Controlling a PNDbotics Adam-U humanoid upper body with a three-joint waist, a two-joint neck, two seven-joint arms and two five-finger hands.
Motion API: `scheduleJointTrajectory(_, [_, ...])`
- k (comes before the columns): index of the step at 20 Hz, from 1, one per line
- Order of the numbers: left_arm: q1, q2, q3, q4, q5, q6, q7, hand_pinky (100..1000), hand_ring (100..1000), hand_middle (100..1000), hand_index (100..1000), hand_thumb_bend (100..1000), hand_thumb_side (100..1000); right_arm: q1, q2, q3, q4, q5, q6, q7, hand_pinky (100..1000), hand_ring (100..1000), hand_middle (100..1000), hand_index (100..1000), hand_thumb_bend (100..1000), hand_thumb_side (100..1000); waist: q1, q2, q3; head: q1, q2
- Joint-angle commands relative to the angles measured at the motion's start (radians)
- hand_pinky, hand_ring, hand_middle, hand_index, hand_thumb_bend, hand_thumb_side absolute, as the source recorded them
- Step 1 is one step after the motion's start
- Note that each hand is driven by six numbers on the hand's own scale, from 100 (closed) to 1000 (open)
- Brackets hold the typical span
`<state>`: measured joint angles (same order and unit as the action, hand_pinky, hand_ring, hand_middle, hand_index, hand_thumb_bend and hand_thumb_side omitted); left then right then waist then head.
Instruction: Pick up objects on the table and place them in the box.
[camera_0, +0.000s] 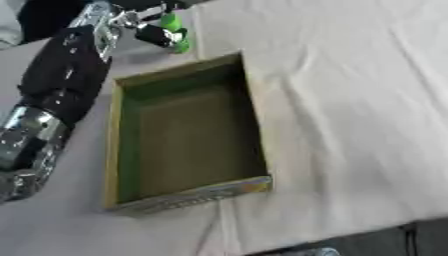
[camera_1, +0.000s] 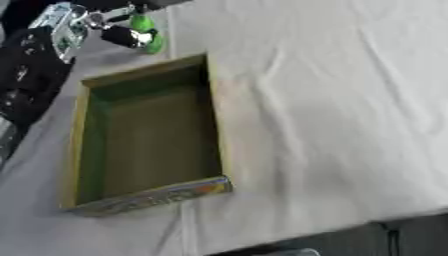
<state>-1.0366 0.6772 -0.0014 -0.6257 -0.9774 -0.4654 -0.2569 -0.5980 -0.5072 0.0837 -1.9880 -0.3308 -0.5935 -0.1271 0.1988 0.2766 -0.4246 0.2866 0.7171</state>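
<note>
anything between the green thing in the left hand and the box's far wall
Only a bare strip of white cloth separates the green object, held in the left hand, from the box's far wall, clearest in the left eye view.

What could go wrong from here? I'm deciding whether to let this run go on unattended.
The left hand holds a green object beyond the far end of the box, not over it. Released now, it would probably land on the cloth outside. The hand sits close to the far wall, so lowering early might clip the rim or shove the box. The cloth is wrinkled and may let the box slide if it is bumped.
</note>
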Motion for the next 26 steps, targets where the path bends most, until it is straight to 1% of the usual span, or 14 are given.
scheduleJointTrajectory(1, [-0.011, 0.039, 0.012, 0.0, -0.01, 0.009, -0.014, 842, 804, 936, 1000, 1000, 624, -0.02, -0.006, -0.001, -0.012, 0.004, 0.006, -0.001, 569, 682, 769, 930, 100, 707, -0.008, -0.013, -0.002, 0.009, -0.005])
scheduleJointTrajectory(8, [-0.006, 0.038, 0.014, 0.009, -0.01, 0.024, -0.076, 777, 778, 949, 1000, 1000, 515, -0.022, -0.005, -0.001, -0.012, 0.005, 0.007, -0.002, 569, 682, 770, 930, 100, 705, -0.008, -0.014, -0.002, 0.011, -0.003])
scheduleJointTrajectory(10, [-0.003, 0.038, 0.017, 0.012, 0.001, 0.026, -0.094, 702, 765, 957, 1000, 1000, 464, -0.022, -0.005, -0.001, -0.012, 0.005, 0.008, -0.002, 569, 682, 770, 931, 100, 705, -0.008, -0.013, -0.002, 0.012, -0.004])
scheduleJointTrajectory(11, [-0.002, 0.039, 0.018, 0.013, 0.008, 0.028, -0.103, 597, 728, 959, 1000, 1000, 409, -0.022, -0.005, -0.001, -0.012, 0.005, 0.008, -0.002, 569, 681, 770, 930, 100, 705, -0.008, -0.013, -0.002, 0.012, -0.004])
scheduleJointTrajectory(14, [0.002, 0.042, 0.019, 0.013, 0.026, 0.041, -0.128, 544, 704, 955, 1000, 1000, 377, -0.022, -0.005, -0.001, -0.012, 0.005, 0.008, -0.002, 568, 681, 769, 931, 100, 706, -0.008, -0.014, -0.002, 0.011, -0.003])
scheduleJointTrajectory(15, [0.003, 0.043, 0.019, 0.012, 0.031, 0.045, -0.134, 423, 612, 917, 1000, 1000, 305, -0.021, -0.005, -0.001, -0.012, 0.005, 0.009, -0.002, 568, 680, 769, 931, 100, 708, -0.008, -0.013, -0.002, 0.011, -0.003])
scheduleJointTrajectory(16, [0.004, 0.043, 0.021, 0.012, 0.04, 0.05, -0.136, 423, 612, 917, 1000, 1000, 305, -0.021, -0.005, -0.001, -0.012, 0.006, 0.009, -0.002, 568, 680, 769, 931, 100, 708, -0.008, -0.013, -0.001, 0.011, -0.003])
scheduleJointTrajectory(17, [0.006, 0.042, 0.022, 0.011, 0.049, 0.054, -0.137, 330, 537, 859, 992, 989, 289, -0.021, -0.006, -0.001, -0.012, 0.006, 0.009, -0.002, 567, 677, 769, 931, 100, 709, -0.008, -0.013, -0.001, 0.011, -0.004])
scheduleJointTrajectory(19, [0.009, 0.042, 0.024, 0.011, 0.071, 0.066, -0.135, 207, 438, 755, 886, 884, 279, -0.02, -0.006, -0.001, -0.012, 0.007, 0.01, -0.001, 567, 676, 768, 931, 100, 712, -0.009, -0.013, -0.001, 0.01, -0.005])
scheduleJointTrajectory(20, [0.011, 0.041, 0.025, 0.011, 0.084, 0.073, -0.131, 207, 438, 755, 886, 884, 279, -0.02, -0.006, -0.001, -0.012, 0.007, 0.01, -0.001, 567, 676, 768, 931, 100, 712, -0.009, -0.012, 0.0, 0.01, -0.006])
scheduleJointTrajectory(21, [0.012, 0.041, 0.025, 0.009, 0.096, 0.079, -0.124, 100, 328, 622, 771, 730, 274, -0.02, -0.006, -0.001, -0.012, 0.007, 0.01, -0.001, 566, 676, 768, 931, 100, 713, -0.009, -0.012, 0.0, 0.01, -0.006])
scheduleJointTrajectory(22, [0.013, 0.04, 0.025, 0.007, 0.108, 0.085, -0.115, 100, 336, 632, 780, 746, 271, -0.02, -0.006, -0.001, -0.012, 0.007, 0.01, -0.001, 566, 676, 768, 931, 100, 713, -0.01, -0.012, 0.0, 0.01, -0.007])
scheduleJointTrajectory(24, [0.015, 0.041, 0.021, 0.006, 0.127, 0.095, -0.101, 100, 197, 492, 642, 549, 311, -0.019, -0.006, -0.001, -0.012, 0.008, 0.01, -0.001, 565, 672, 765, 931, 100, 715, -0.01, -0.011, 0.001, 0.011, -0.007])
scheduleJointTrajectory(26, [0.016, 0.041, 0.017, 0.004, 0.137, 0.103, -0.091, 100, 100, 386, 536, 307, 462, -0.019, -0.007, 0.0, -0.012, 0.009, 0.01, -0.001, 564, 672, 765, 931, 100, 717, -0.01, -0.011, 0.002, 0.011, -0.008])
